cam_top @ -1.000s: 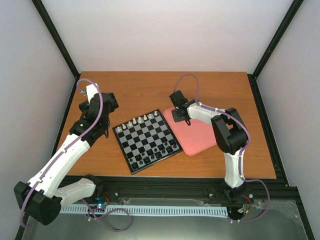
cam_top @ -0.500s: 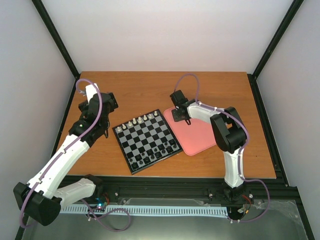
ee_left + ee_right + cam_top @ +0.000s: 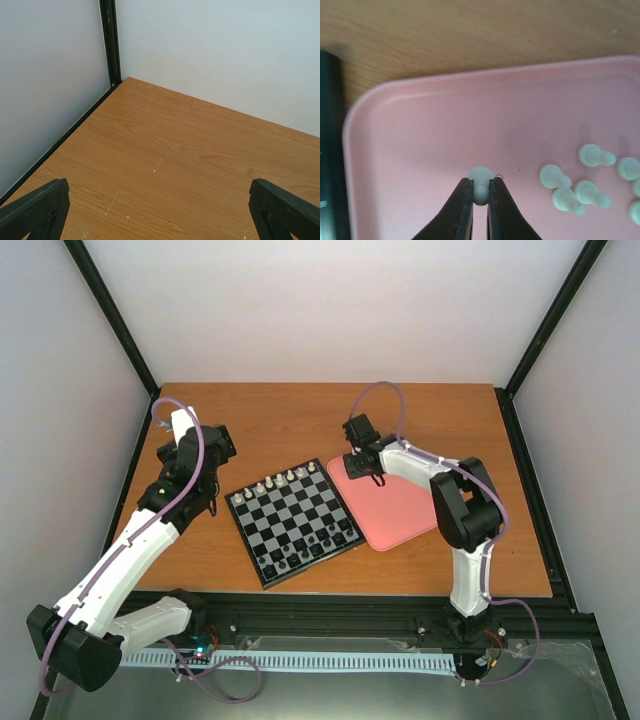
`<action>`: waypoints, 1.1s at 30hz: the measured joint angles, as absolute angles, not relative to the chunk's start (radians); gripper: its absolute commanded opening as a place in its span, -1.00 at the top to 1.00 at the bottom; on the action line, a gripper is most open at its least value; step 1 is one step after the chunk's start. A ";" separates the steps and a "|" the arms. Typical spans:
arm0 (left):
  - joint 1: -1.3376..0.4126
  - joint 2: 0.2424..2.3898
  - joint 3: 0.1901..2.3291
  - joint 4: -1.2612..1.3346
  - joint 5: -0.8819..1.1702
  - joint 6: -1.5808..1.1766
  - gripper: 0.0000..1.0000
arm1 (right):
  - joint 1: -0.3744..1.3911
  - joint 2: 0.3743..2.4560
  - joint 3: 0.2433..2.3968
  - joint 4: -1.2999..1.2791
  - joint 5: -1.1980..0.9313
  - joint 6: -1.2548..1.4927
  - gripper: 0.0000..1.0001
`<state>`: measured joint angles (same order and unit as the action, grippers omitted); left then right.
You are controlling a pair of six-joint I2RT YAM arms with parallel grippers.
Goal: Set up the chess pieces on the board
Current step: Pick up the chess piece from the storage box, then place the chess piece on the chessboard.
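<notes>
The black-framed checkered board lies mid-table with a row of white chess pieces along its far edge and dark figures along the near edge. On the pink tray my right gripper is shut on a small white chess piece, pinched between both fingertips. Several more white chess pieces lie loose on the tray to its right. In the top view the right gripper is over the tray's far left corner. My left gripper hangs open left of the board, its fingertips wide apart over bare wood.
The pink tray sits right of the board, nearly touching it. The board's black frame shows at the left edge of the right wrist view. Black cage posts and white walls enclose the wooden table.
The right gripper has closed on the white chess piece and risen slightly. The left arm has not moved.
</notes>
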<state>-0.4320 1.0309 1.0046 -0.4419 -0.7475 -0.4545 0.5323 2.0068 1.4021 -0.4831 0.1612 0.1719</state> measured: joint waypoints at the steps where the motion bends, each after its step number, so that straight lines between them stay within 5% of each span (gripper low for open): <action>1: -0.432 1.030 1.005 -0.442 -0.748 -0.455 -0.99 | 0.533 1.990 1.402 -0.484 0.155 0.171 0.94; 15: -0.432 0.996 1.005 -0.453 -0.747 -0.455 -1.00 | 0.804 1.919 1.568 -0.498 0.064 0.117 0.94; 33: -0.432 0.817 1.005 -0.476 -0.745 -0.461 -1.00 | 1.000 2.285 1.959 -0.642 -0.071 0.085 0.94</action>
